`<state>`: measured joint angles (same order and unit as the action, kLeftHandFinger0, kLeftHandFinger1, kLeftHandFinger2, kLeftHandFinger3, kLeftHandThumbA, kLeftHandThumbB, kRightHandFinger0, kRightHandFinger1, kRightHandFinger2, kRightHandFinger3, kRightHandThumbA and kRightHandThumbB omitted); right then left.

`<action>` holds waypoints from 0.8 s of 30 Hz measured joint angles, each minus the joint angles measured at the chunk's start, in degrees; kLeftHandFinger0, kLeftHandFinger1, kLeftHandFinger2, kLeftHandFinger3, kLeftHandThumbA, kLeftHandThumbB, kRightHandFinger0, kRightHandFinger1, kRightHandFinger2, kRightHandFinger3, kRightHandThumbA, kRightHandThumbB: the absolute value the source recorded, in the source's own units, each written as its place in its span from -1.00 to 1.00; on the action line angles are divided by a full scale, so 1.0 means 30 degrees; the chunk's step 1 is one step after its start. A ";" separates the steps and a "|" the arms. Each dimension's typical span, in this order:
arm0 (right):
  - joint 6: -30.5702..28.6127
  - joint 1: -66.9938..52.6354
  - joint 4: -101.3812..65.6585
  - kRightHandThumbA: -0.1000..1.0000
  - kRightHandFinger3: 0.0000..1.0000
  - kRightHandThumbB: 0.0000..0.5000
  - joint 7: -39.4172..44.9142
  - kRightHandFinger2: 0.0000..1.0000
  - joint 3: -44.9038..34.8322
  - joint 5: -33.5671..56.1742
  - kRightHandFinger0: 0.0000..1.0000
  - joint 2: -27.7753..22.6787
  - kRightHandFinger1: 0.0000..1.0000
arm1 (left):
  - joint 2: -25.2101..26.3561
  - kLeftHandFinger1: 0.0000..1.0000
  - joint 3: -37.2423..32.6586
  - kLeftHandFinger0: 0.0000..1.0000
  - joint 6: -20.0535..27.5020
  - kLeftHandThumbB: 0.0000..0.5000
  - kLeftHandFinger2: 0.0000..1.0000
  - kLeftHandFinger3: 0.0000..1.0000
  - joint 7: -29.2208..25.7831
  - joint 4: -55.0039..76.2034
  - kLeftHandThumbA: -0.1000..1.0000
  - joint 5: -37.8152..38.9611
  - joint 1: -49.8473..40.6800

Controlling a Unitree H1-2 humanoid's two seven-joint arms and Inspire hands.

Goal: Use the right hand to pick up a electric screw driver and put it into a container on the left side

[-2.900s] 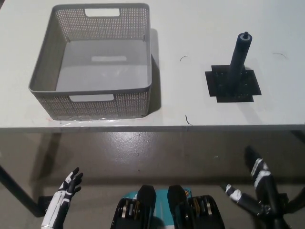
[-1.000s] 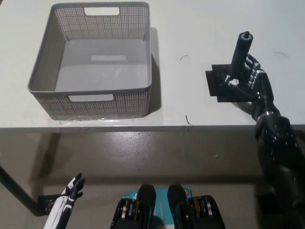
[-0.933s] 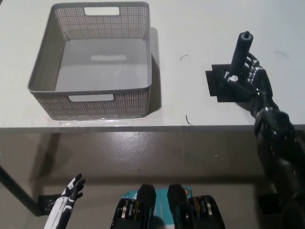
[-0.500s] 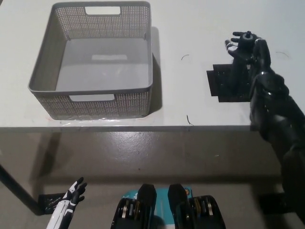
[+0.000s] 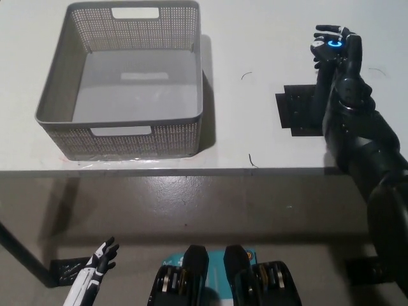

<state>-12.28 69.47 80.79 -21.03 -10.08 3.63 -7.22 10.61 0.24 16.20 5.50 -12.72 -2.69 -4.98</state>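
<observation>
- Black right hand (image 5: 333, 48) wraps the upright electric screwdriver (image 5: 322, 75) near its top, holding it above the dark pad (image 5: 299, 113) on the white table (image 5: 255, 38)
- Grey container (image 5: 121, 80) sits empty, well apart to my left; white left hand (image 5: 95, 271) rests low, fingers spread
- I judge the grip high; carrying across, the tool could swing, slip, or clip the rim

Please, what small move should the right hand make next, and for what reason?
Probably lift the screwdriver straight up a little. The right hand seems closed around its top, where a blue light glows, but its lower end is near the black mat, so it looks barely raised. The basket stands far to the left with tall walls. The left hand rests low, below the table edge.
</observation>
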 measured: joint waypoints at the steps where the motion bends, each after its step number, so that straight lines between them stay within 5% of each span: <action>1: -0.0052 0.0001 0.0000 -1.00 0.17 -0.41 -0.0106 0.10 0.0006 -0.0003 -1.00 0.0048 -0.76 | -0.0001 1.00 0.0000 1.00 0.0029 -0.07 1.00 1.00 0.0000 -0.0004 1.00 0.0000 0.0000; 6: -0.0169 0.0025 -0.0006 -1.00 0.07 -0.46 -0.0740 -0.35 0.0505 -0.0108 -1.00 0.0283 -1.00 | -0.0001 1.00 0.0012 1.00 0.0146 -0.01 1.00 1.00 -0.0001 -0.0053 1.00 -0.0001 0.0001; 12: -0.0229 0.0512 -0.0187 -1.00 0.41 -0.48 -0.1192 0.19 0.0874 -0.0118 -1.00 0.0736 -0.78 | -0.0002 1.00 0.0019 1.00 0.0152 -0.03 1.00 1.00 0.0002 -0.0116 1.00 0.0002 -0.0039; 18: -0.0454 0.1511 -0.0930 -1.00 0.24 -0.51 -0.1478 0.08 0.1714 -0.0456 -1.00 0.1132 -0.74 | -0.0002 1.00 0.0017 1.00 0.0152 -0.04 1.00 1.00 0.0001 -0.0115 1.00 0.0001 -0.0146; 24: -0.0695 0.2253 -0.2079 -1.00 0.39 -0.54 -0.1545 0.21 0.1998 -0.0587 -1.00 0.1897 -0.67 | -0.0007 1.00 0.0016 1.00 0.0139 -0.02 1.00 1.00 0.0004 -0.0107 0.97 0.0006 -0.0328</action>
<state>-14.37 76.23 74.55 -25.66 -4.08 1.87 -1.53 10.58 0.29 16.61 5.51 -13.04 -2.68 -5.97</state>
